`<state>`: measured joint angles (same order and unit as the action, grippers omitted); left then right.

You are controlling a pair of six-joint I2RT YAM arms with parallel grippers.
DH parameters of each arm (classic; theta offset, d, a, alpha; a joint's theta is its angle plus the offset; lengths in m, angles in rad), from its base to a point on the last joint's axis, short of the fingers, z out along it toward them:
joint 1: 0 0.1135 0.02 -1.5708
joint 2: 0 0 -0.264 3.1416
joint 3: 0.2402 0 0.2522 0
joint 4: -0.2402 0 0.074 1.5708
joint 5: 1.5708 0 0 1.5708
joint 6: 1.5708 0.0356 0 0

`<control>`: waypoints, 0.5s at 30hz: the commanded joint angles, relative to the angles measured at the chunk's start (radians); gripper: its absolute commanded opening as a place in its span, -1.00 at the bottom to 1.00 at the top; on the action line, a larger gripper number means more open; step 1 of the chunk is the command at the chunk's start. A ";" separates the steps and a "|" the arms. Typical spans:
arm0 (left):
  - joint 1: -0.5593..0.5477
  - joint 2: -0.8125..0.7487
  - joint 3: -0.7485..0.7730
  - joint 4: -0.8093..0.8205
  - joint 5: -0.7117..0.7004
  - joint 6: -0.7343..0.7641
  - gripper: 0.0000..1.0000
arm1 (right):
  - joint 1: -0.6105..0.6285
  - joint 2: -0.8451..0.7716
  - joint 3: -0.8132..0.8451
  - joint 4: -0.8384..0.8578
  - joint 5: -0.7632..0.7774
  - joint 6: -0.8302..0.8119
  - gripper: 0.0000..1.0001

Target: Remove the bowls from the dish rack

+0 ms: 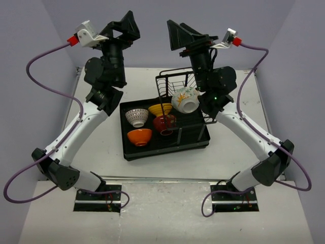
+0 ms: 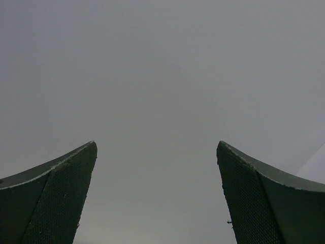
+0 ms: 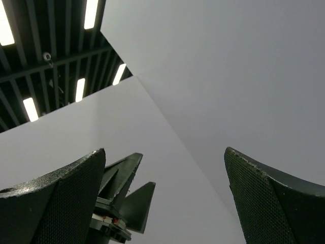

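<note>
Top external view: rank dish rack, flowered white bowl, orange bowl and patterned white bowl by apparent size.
1. dish rack
2. flowered white bowl, which sits higher and is perhaps nearer the camera
3. orange bowl and patterned white bowl: they look alike, so not ranked

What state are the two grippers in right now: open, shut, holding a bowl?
Left gripper: open, pointing up, holding nothing.
Right gripper: open, pointing up, holding nothing.

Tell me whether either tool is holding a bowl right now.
No: the left tool and right tool both stand open and empty, while all five bowls sit in the dish rack.
</note>
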<state>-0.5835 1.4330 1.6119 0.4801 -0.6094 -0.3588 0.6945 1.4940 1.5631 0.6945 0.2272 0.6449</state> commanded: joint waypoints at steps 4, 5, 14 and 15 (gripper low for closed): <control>-0.004 0.004 0.003 0.109 -0.047 -0.042 1.00 | 0.022 0.060 0.028 0.224 0.014 -0.036 0.98; -0.004 0.006 0.003 0.117 -0.044 -0.045 1.00 | 0.028 0.075 0.037 0.232 -0.012 -0.028 0.98; -0.004 0.003 0.000 0.163 -0.029 0.003 1.00 | 0.030 0.163 0.089 0.387 -0.218 -0.011 0.98; -0.004 -0.002 -0.001 0.161 -0.024 0.001 1.00 | 0.028 0.172 0.095 0.372 -0.204 0.019 0.98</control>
<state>-0.5838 1.4399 1.6115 0.5808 -0.6186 -0.3794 0.7189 1.6592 1.5982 0.9871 0.0799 0.6350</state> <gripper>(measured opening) 0.997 0.989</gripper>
